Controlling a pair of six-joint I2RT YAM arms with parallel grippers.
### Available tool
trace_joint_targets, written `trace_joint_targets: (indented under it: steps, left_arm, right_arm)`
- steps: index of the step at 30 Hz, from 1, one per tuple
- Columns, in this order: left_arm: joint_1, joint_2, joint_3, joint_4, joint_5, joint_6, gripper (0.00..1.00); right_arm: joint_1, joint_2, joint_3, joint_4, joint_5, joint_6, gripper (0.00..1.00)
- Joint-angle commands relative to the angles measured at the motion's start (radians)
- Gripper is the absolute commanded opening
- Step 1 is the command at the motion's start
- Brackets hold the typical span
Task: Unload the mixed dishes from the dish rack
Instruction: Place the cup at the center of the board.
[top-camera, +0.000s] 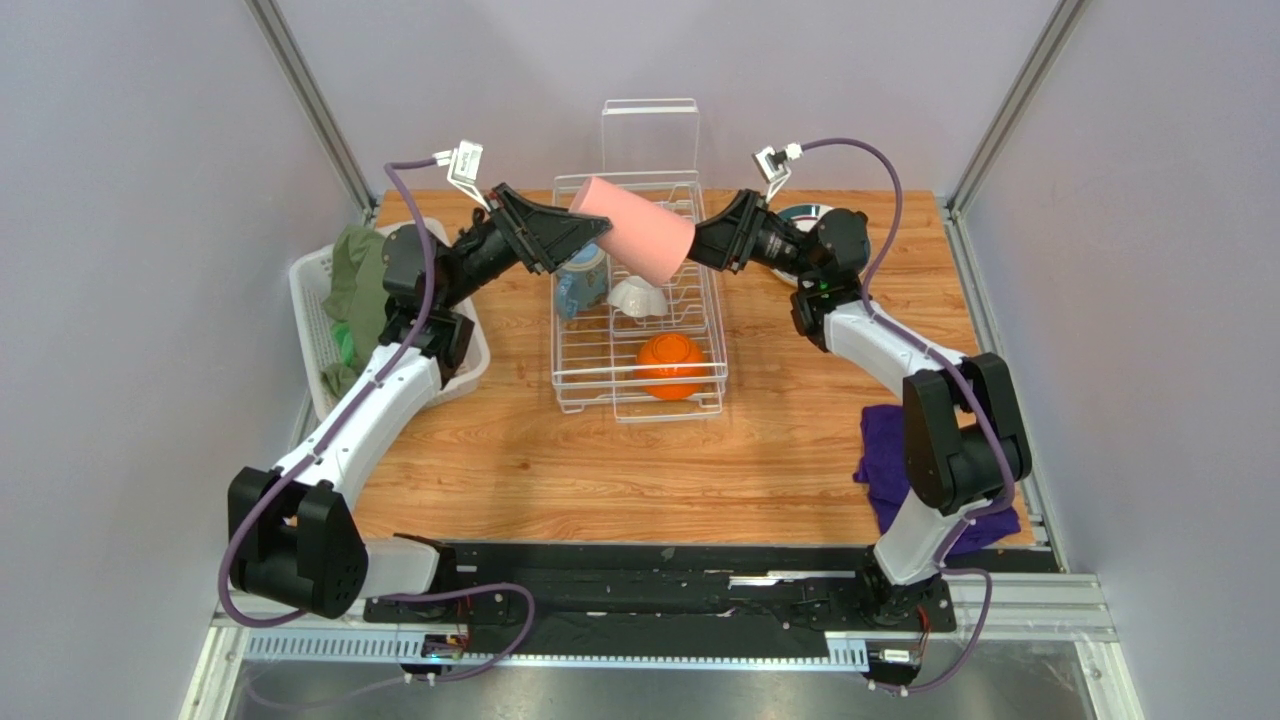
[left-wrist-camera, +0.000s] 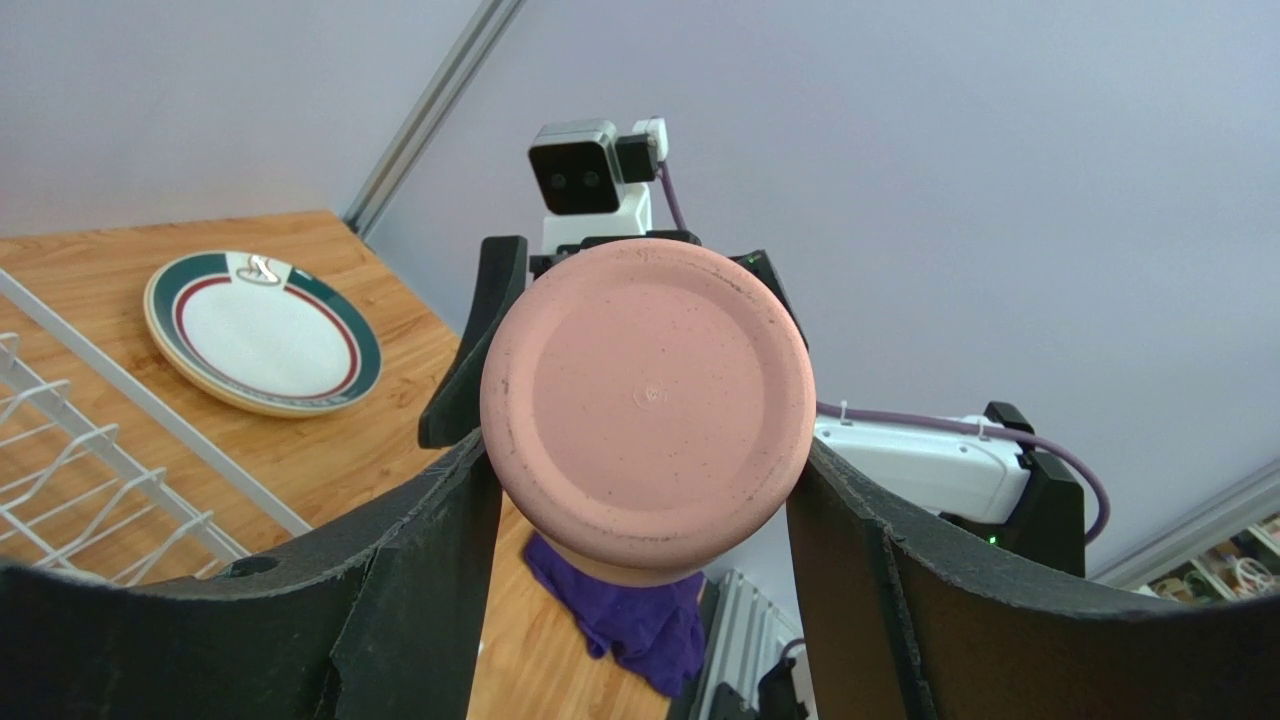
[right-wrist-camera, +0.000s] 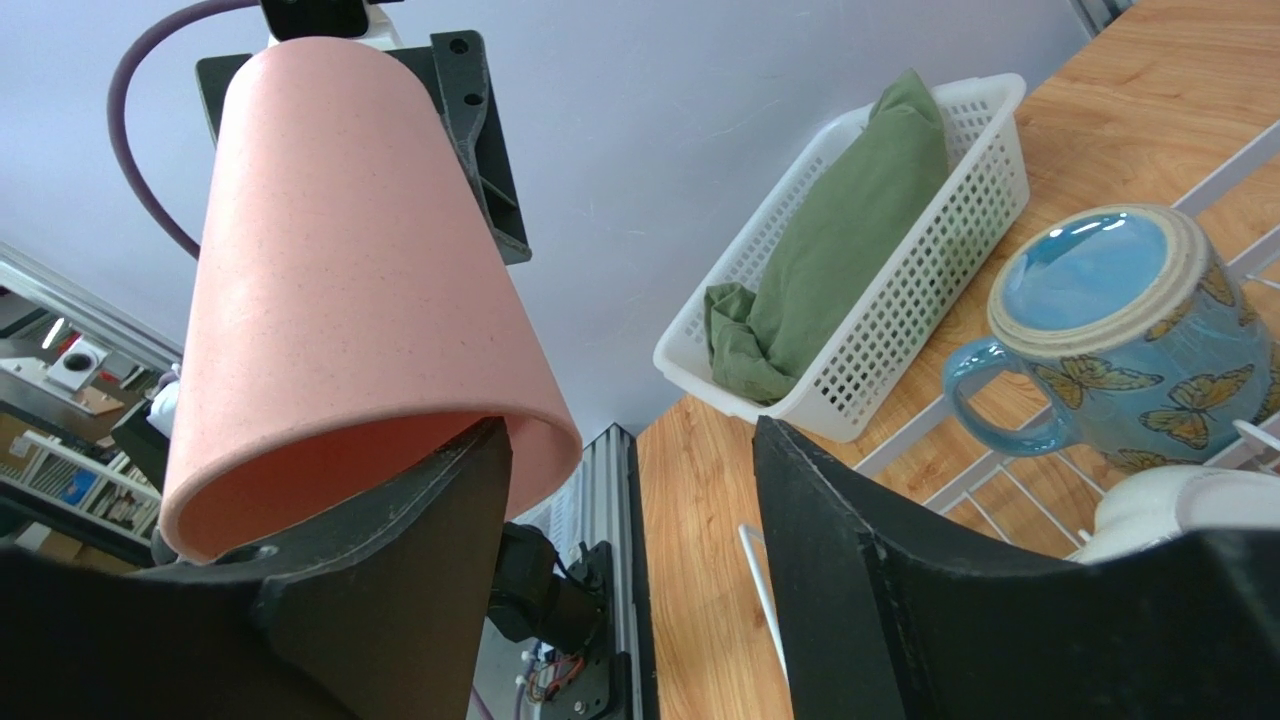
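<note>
The pink cup (top-camera: 639, 225) is up in the air, lying on its side above the far half of the dish rack (top-camera: 559, 353), strung between 2 arms. The left gripper (top-camera: 589, 237) has it: both fingers press the sides at the base end, and the flat bottom fills the left wrist view. The right gripper (top-camera: 706, 237) meets the open end with its jaws wide. 1 finger sits at the rim and the other stands well clear, with a bare gap between them. Whether that finger is inside the cup, I cannot tell.

Below the cup, 3 pieces sit in the rack: the blue patterned mug (top-camera: 580, 281) on its left side, the small white cup (top-camera: 643, 297) beside it, and the orange bowl (top-camera: 670, 366) at the near end. The dark-rimmed white plate (left-wrist-camera: 263, 330) lies flat on the tabletop (top-camera: 601, 480), right of the rack. Left of the rack is a white basket (top-camera: 319, 285) with a green cloth (top-camera: 358, 270) in it.
</note>
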Motion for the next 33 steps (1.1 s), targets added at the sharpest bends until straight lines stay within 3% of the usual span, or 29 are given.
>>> trace_joint_targets:
  steps: [1, 7, 12, 19, 21, 25, 27, 30, 31, 33]
  left_arm:
    - [0.004, -0.003, -0.016, 0.096, -0.006, -0.038, 0.00]
    - [0.004, -0.003, -0.039, 0.122, -0.012, -0.058, 0.00]
    - [0.004, -0.008, -0.048, 0.128, -0.014, -0.072, 0.00]
    - [0.004, -0.020, -0.062, 0.115, -0.017, -0.064, 0.00]
    - [0.004, -0.026, -0.067, 0.107, -0.018, -0.060, 0.00]
    - [0.005, -0.048, -0.070, 0.055, -0.023, -0.020, 0.00]
    - [0.011, -0.062, -0.071, 0.026, -0.021, 0.009, 0.08]
    - [0.034, -0.074, -0.068, -0.007, -0.015, 0.032, 0.29]
    - [0.042, -0.077, -0.068, -0.011, -0.012, 0.043, 0.41]
    - [0.065, -0.083, -0.067, -0.036, -0.007, 0.052, 0.49]
  right_arm:
    - [0.029, 0.009, 0.060, 0.063, 0.026, 0.008, 0.62]
    - [0.047, 0.032, 0.100, 0.051, 0.029, 0.007, 0.56]
    - [0.061, 0.056, 0.123, 0.043, 0.022, 0.010, 0.40]
    - [0.061, 0.058, 0.128, 0.042, 0.020, 0.008, 0.06]
    - [0.061, 0.058, 0.126, 0.040, 0.019, 0.002, 0.00]
    - [0.054, 0.037, 0.112, 0.011, 0.014, -0.024, 0.00]
    - [0.040, 0.032, 0.106, 0.011, 0.014, -0.029, 0.00]
    - [0.024, 0.021, 0.105, 0.008, 0.008, -0.025, 0.00]
    - [0.021, 0.015, 0.105, 0.008, 0.005, -0.027, 0.00]
    - [0.011, 0.009, 0.100, 0.004, 0.000, -0.029, 0.00]
